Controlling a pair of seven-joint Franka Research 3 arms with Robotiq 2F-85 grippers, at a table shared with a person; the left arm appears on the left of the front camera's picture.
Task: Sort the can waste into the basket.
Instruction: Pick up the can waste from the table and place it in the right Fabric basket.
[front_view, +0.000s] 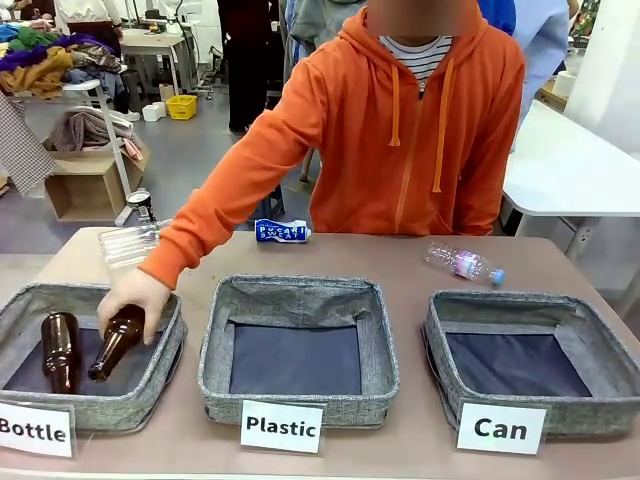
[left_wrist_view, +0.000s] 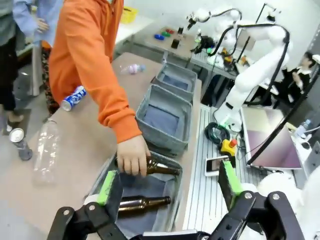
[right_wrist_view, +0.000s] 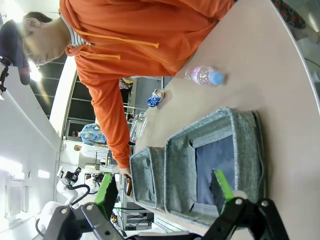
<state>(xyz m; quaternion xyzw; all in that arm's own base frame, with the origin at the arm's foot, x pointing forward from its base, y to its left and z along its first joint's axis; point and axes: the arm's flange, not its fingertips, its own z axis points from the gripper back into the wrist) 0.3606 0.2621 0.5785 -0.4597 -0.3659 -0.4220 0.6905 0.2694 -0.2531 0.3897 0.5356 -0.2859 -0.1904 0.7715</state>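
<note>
1. The left gripper (left_wrist_view: 168, 182) is seen with its green-padded fingers spread wide and nothing between them, hung above the Bottle basket (front_view: 168, 355).
2. The right gripper (right_wrist_view: 164, 189) is likewise held wide apart and empty, above the near wall of the Can basket (front_view: 436, 345).
3. The Can basket is set at the right end of the row, marked by a white sign (front_view: 500, 428), with its dark lining exposed. Both cans lie well apart from it.
4. The Plastic basket (front_view: 214, 350) is placed in the middle.
5. The person's hand (front_view: 133, 297) is closed around the base of a brown bottle (front_view: 112, 348), which is tilted neck-down into the Bottle basket, beside a second brown bottle (front_view: 60, 350) already inside.
6. The crushed blue can (front_view: 282, 231) is laid on its side at the table's far edge, behind the Plastic basket and just beside the orange sleeve (front_view: 240, 190).
7. The black can (left_wrist_view: 19, 145) is stood upright near the far left corner, close to a clear plastic bottle (front_view: 130, 243) lying flat.
</note>
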